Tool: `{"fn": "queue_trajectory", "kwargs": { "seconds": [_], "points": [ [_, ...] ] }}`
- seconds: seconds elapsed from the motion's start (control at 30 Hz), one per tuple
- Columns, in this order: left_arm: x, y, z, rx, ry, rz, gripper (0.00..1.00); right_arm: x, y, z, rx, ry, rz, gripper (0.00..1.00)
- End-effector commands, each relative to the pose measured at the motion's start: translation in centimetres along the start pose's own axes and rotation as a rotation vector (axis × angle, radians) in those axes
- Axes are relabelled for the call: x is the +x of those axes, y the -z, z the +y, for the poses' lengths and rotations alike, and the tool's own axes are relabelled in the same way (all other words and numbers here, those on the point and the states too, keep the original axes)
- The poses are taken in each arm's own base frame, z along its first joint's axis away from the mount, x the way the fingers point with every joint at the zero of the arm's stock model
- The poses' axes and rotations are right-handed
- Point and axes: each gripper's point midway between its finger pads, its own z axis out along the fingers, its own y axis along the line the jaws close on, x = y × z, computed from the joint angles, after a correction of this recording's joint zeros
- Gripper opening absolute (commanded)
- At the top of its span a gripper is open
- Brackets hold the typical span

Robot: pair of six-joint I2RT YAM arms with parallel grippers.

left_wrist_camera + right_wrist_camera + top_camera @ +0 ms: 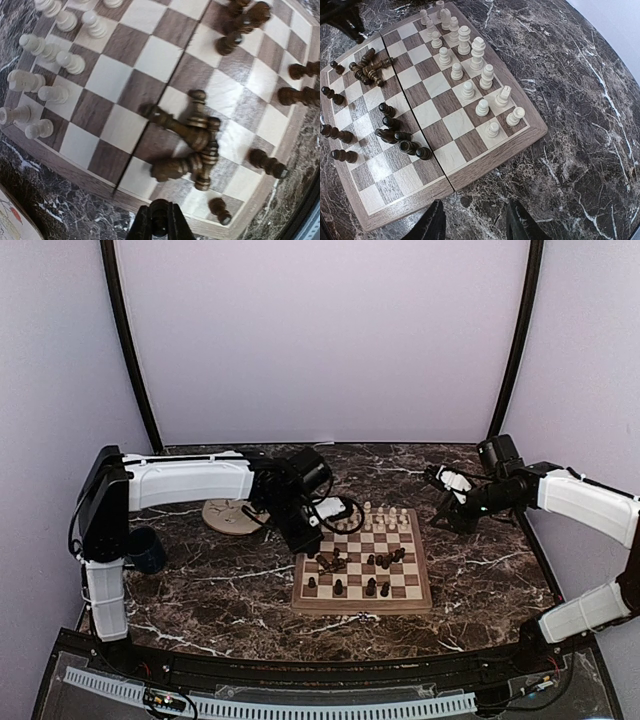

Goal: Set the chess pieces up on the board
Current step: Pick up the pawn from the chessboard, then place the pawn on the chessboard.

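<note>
Showing the left gripper (159, 212), jaws drawn nearly together on what looks like 1 small dark piece (159, 225), its shape mostly hidden in the grip. Just ahead of it on the board (125, 127) lies a heap of fallen dark pieces (192, 142). The right gripper (475, 226) has jaws partly open and empty, with the board's near corner just beyond them. The chess pieces are judged light, stiff, smooth turned wood — prone to roll and topple — best pinched at the narrow neck below the head. The right wrist view shows the pale pieces (470, 75) upright in 2 rows; only the left wrist view resolves the heap.
</note>
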Motion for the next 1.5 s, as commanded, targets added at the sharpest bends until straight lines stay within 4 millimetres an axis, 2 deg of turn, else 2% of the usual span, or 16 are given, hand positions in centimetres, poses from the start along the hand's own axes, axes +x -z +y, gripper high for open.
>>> {"fn": "queue_trajectory", "kwargs": {
  "seconds": [0.0,0.23,0.57,1.17,1.33,1.47],
  "points": [
    [-0.8,3.0,-3.4,0.069,-0.100,-0.083,0.05,0.0,-0.4,0.0,-0.004,0.001,-0.005,0.42],
    [-0.5,2.4,-6.1,0.144,-0.140,-0.076,0.06,-0.1,-0.4,0.0,-0.010,-0.001,-0.005,0.42],
    [-0.1,1.0,-7.7,0.190,-0.161,-0.053,0.06,-0.2,-0.4,0.1,-0.013,-0.002,-0.008,0.42],
    [1.1,-2.4,-7.6,0.162,-0.166,0.010,0.10,0.1,-0.6,0.1,-0.015,-0.001,-0.001,0.42],
    [0.8,-1.9,-7.6,0.160,-0.162,0.006,0.24,0.1,-0.6,0.1,-0.016,-0.002,0.001,0.42],
    [0.1,-0.3,-7.5,0.150,-0.173,-0.017,0.27,0.1,-0.7,0.1,-0.018,-0.003,0.001,0.43]
  ]
}}
